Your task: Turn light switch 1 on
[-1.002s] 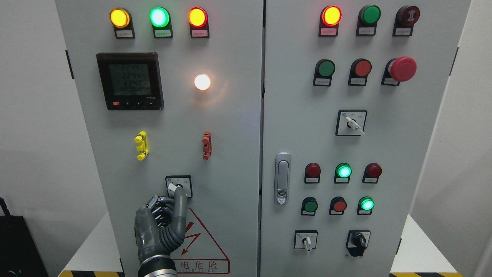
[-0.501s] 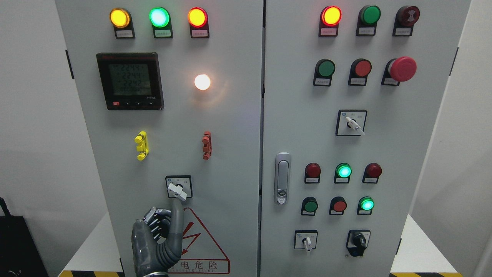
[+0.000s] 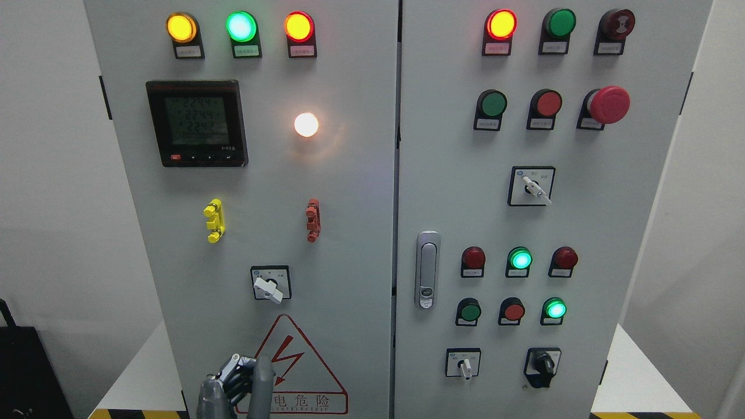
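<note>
We note the left robot hand [image 3: 236,384] at the bottom edge of the frame, left of centre, in front of the cabinet's left door [image 3: 349,233]. Its fingers [image 3: 263,378] are curled in, one extended upward, and they hold nothing. The hand overlaps the lower left corner of the red warning triangle [image 3: 297,366] and stands well apart from the rotary switch [image 3: 269,288], which sits just above the triangle, its white knob tilted toward the lower right. Above it, mid-door, the round lamp [image 3: 306,124] glows white. The digital meter [image 3: 198,123] shows at upper left.
</note>
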`<state>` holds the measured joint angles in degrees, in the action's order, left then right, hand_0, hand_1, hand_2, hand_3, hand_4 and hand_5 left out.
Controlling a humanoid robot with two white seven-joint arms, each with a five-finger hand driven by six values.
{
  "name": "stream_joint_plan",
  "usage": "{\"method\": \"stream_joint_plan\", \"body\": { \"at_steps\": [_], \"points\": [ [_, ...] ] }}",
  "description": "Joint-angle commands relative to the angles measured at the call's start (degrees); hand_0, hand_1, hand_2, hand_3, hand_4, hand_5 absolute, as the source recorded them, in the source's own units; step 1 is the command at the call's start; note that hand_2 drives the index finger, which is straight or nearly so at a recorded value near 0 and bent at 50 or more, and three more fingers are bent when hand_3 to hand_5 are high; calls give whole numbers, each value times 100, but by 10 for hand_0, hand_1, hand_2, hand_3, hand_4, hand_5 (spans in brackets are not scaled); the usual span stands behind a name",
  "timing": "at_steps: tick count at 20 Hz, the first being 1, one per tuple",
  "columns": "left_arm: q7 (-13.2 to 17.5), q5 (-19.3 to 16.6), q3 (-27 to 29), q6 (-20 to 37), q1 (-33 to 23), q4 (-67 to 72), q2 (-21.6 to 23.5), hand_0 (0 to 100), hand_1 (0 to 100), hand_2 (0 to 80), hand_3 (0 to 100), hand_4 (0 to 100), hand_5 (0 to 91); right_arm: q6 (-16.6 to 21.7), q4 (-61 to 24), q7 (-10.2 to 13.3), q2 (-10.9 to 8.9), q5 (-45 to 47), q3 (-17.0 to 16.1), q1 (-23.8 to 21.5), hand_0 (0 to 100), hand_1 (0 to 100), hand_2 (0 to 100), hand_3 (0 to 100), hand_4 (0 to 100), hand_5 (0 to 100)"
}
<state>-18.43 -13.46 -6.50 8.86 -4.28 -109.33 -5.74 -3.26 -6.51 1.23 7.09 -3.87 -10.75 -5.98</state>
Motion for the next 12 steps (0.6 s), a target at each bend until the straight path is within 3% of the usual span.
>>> {"method": "stream_joint_plan", "body": {
  "at_steps": [1, 4, 7, 9, 12],
  "points": [
    [147, 71, 1237, 650, -829, 920, 257, 231, 155, 516, 971, 1000, 807, 0, 0, 0, 3, 0, 3, 0, 0, 0, 0, 0, 0, 0],
    [261, 587, 1677, 784, -1030, 1745, 318, 225, 150, 484, 939, 1000, 782, 0, 0, 0, 3, 0, 3, 0, 0, 0, 0, 0, 0, 0],
    [612, 1282, 1827, 845, -1346, 2616, 459, 223, 149, 411, 853, 935, 743, 0, 0, 0, 3, 0, -6, 0, 0, 0, 0, 0, 0, 0],
    [927, 1643, 1845, 942, -1531, 3457, 565, 224, 148, 356, 777, 867, 659, 0, 0, 0, -6, 0, 3, 0, 0, 0, 0, 0, 0, 0],
    [1683, 1759, 1862, 942, -1541, 5004, 591, 205, 177, 341, 676, 739, 478, 0, 0, 0, 3, 0, -6, 0, 0, 0, 0, 0, 0, 0]
  ]
}}
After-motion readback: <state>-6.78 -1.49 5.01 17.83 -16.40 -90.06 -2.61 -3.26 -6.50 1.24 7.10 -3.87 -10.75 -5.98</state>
